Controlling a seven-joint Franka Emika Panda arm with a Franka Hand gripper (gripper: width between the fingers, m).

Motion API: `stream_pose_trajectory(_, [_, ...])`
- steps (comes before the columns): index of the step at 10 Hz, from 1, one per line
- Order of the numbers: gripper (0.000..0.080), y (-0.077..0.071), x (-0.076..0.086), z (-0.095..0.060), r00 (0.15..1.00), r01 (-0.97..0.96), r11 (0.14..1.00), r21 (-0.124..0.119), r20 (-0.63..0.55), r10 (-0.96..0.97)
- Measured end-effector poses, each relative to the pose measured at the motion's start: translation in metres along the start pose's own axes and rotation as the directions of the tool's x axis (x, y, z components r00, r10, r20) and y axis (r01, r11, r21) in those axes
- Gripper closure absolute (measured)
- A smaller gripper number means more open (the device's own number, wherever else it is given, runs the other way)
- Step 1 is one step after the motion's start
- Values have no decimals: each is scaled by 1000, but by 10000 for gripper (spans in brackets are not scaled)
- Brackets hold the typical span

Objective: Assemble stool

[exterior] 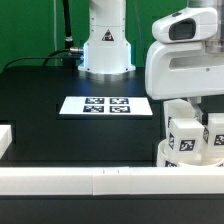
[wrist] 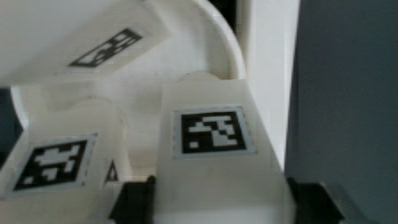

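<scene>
The round white stool seat (exterior: 166,154) lies at the exterior view's lower right, with white block legs (exterior: 184,134) standing on it, each bearing a black-and-white tag. My gripper (exterior: 198,108) hangs right above them. In the wrist view, a tagged leg (wrist: 214,130) stands between my fingers (wrist: 135,200), with the black pads against both of its sides. My gripper (wrist: 221,202) is shut on this leg. Two more tagged legs (wrist: 57,165) show beside it, one further off (wrist: 111,45), on the seat (wrist: 196,40).
The marker board (exterior: 107,105) lies flat mid-table. A long white rail (exterior: 90,180) runs along the front edge and a short white block (exterior: 5,140) sits at the exterior view's left. The arm's base (exterior: 105,45) stands at the back.
</scene>
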State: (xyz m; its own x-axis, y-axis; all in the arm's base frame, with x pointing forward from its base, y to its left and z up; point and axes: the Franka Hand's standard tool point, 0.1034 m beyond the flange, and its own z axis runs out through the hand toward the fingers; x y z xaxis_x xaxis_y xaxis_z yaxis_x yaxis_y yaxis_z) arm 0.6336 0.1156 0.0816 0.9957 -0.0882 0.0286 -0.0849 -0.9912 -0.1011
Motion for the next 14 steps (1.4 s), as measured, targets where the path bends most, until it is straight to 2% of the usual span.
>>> stream_pose_trajectory(5, [463,3,1,0,938,-345,938,11,6,345])
stream_pose_trajectory(7, [463,6,2,0,878,-479,877,28,16,479])
stream_pose_trajectory(10, [463,6,-1,0,693,-721,692,35,43,720])
stream_pose_trajectory(14, [463,4,-2,1,524,-851,524,28,59,849])
